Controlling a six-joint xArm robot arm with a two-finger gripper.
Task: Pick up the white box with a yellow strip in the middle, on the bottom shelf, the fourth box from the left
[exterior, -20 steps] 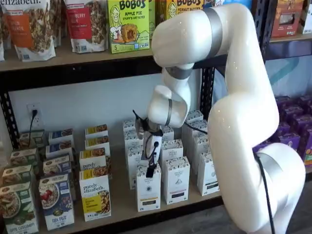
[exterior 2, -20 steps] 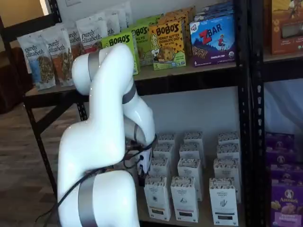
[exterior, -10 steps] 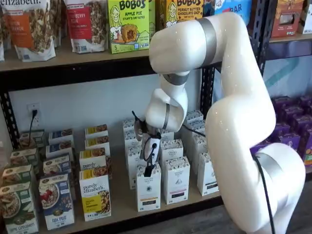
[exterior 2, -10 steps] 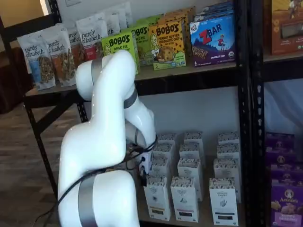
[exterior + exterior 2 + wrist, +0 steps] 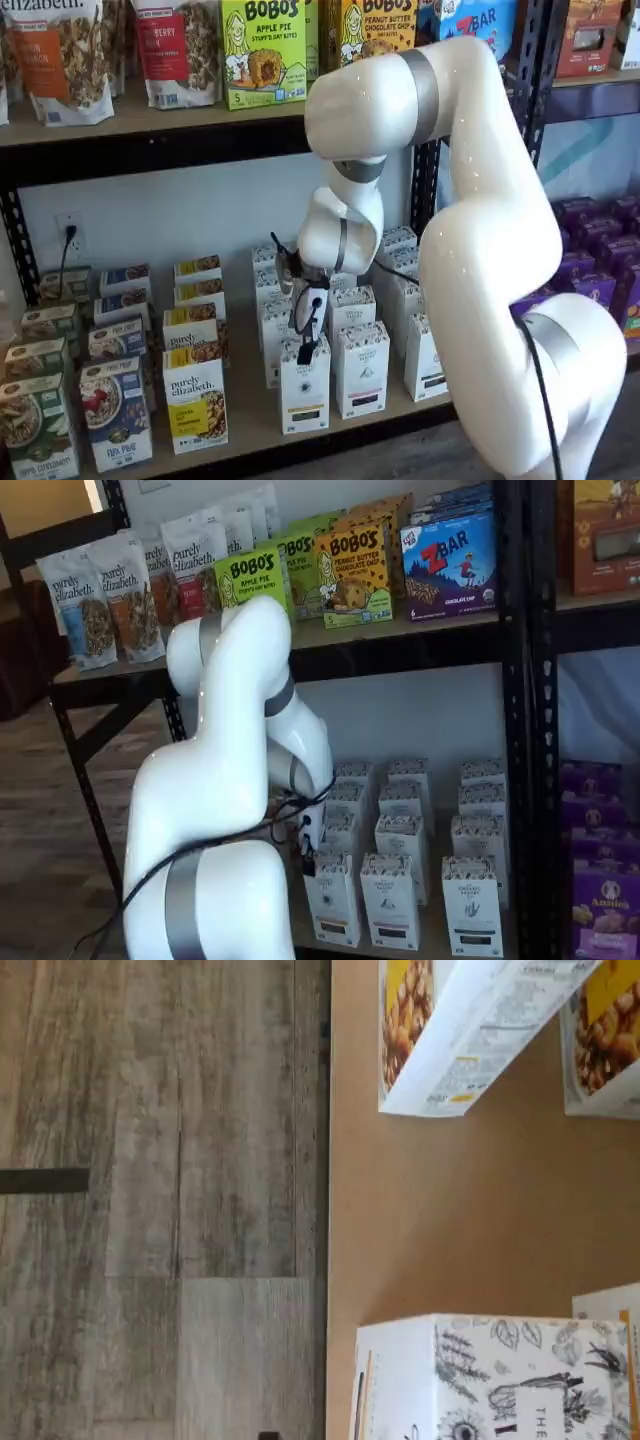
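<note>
The white box (image 5: pixel 305 392) stands at the front of its row on the bottom shelf (image 5: pixel 250 418), with like white boxes behind it and to its right. It also shows in a shelf view (image 5: pixel 333 900). My gripper (image 5: pixel 303 349) hangs just above the box's top front edge, its black fingers seen side-on with a cable beside them. No gap or grip shows plainly. In a shelf view the gripper (image 5: pixel 308 861) shows at the box's upper left corner. The wrist view shows the box's patterned top (image 5: pixel 500 1380) and the pale shelf board (image 5: pixel 430 1210).
A "purely elizabeth" box (image 5: pixel 195 398) stands just left of the white box, with more cereal boxes (image 5: pixel 115 412) further left. A dark-strip white carton (image 5: pixel 361 368) stands at its right. The upper shelf (image 5: pixel 150 125) carries bags and Bobo's boxes. The wooden floor (image 5: pixel 160 1200) lies beyond the shelf edge.
The arm's upper links have swung slightly left. The gripper has sunk a little toward the white box's top and stays over the same box.
</note>
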